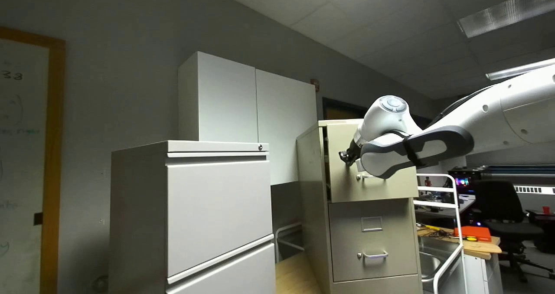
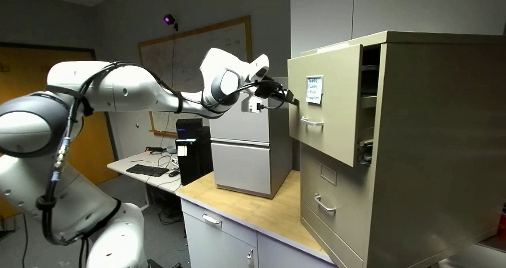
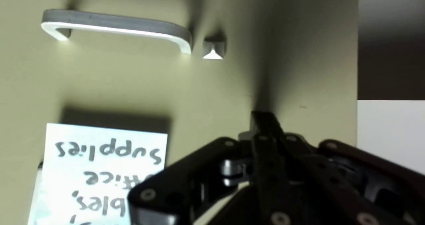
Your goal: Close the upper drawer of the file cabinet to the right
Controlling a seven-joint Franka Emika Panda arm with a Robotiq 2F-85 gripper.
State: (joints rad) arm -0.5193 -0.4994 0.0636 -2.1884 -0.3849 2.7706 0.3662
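Robot arm (image 2: 138, 90), one, near left in an exterior view: reaches to the right.

Grey cabinet (image 2: 241, 161), one, far, middle: stands on the wood-topped bench (image 2: 253, 208).

Fingers (image 3: 265, 125), one pair: tips together, no gap showing in the wrist view, nothing held. Aimed at the left part of the upper drawer (image 2: 336, 106), touching its front or just short of it; the views do not settle which.

Upper drawer, one, right: top of the beige file cabinet (image 2: 435, 141), standing out part way, dark gap behind its front in both exterior views. Step in hand, as judged: push it home. Best done with the fingers together as a blunt end, pressing slow and even, straight in toward the far end. The aim lies left of centre, so the drawer may skew and bind; a push point farther right would likely share the load better.

Paper label (image 2: 314, 90) and handle (image 2: 312, 122), one each, right of the fingers: to be skirted; paper could crumple, metal could turn the tips aside.

Lower drawer (image 2: 352, 193), one, right, below: sits flush, and so serves as gauge. Push until the upper front stands level with it, then ease off.
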